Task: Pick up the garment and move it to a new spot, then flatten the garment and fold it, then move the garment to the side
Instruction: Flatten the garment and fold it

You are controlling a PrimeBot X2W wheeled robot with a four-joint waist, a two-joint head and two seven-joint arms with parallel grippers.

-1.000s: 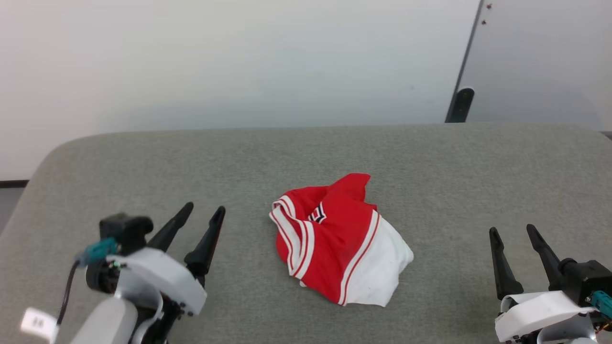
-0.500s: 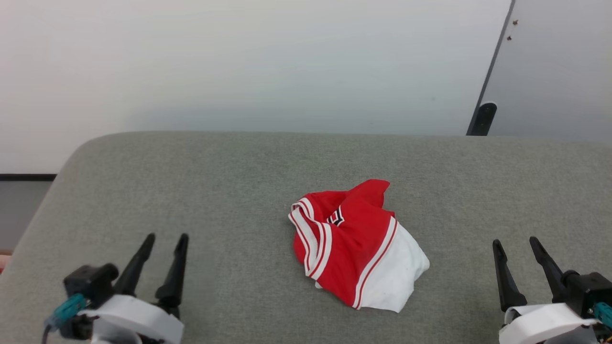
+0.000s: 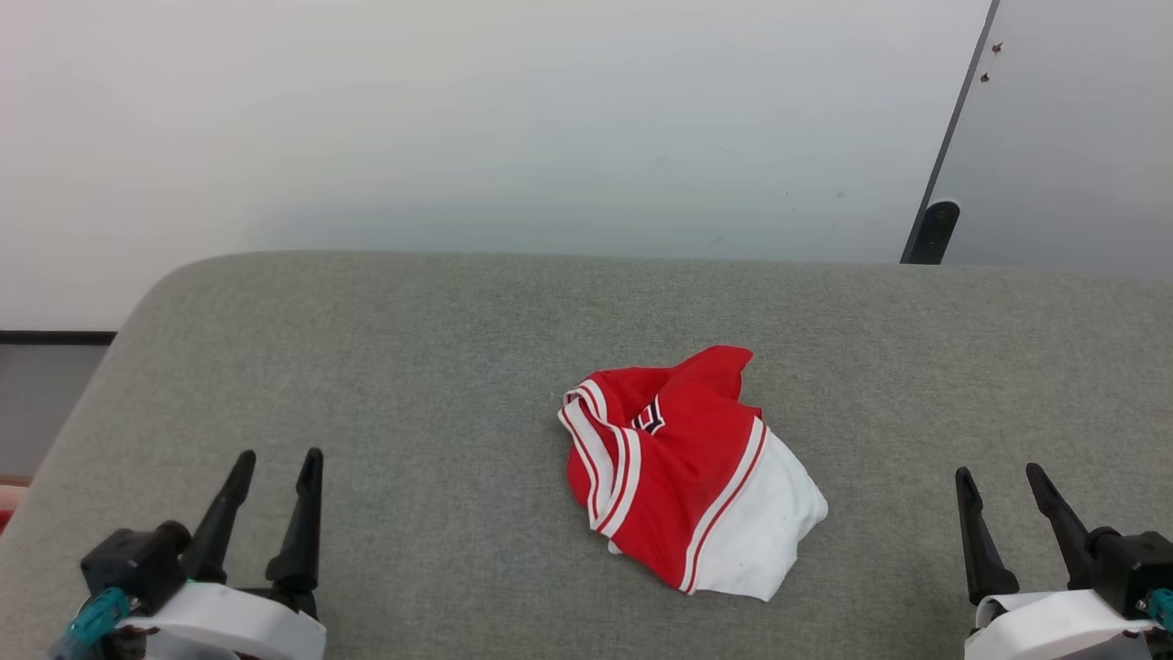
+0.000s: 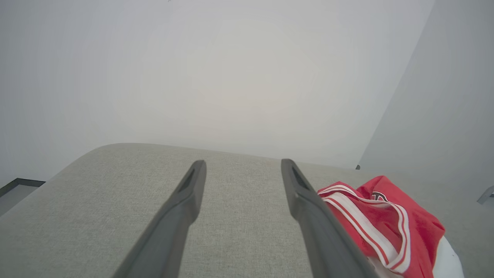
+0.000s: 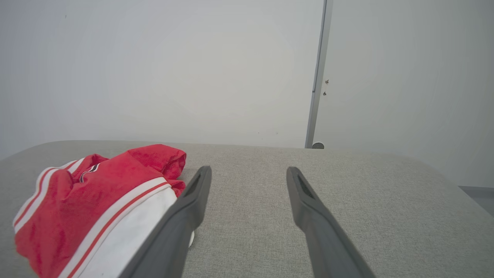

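While both arms sit low at the near edge, the left gripper (image 3: 279,456) stands with its 2 dark fingers spread wide, holding nothing and touching no cloth, over the grey padded surface (image 3: 412,348). The right gripper (image 3: 998,470) mirrors it at the opposite near corner, jaws equally wide and empty. Judged from this pose, the arms are parked clear so the head camera gets an open look at the work before any reach.

Between them, well apart from either, the garment (image 3: 683,467) lies crumpled in 1 heap near the middle of the surface. Its red body is bunched up, white-striped trim curls along its left side, a white sleeve spills toward the near right, and a scrap of black lettering shows in a fold. Each wrist view catches it just beyond that gripper's inner finger. It looks neither flattened nor folded, so the first pickup seems not yet done. Behind the surface rises a pale wall (image 3: 458,137).
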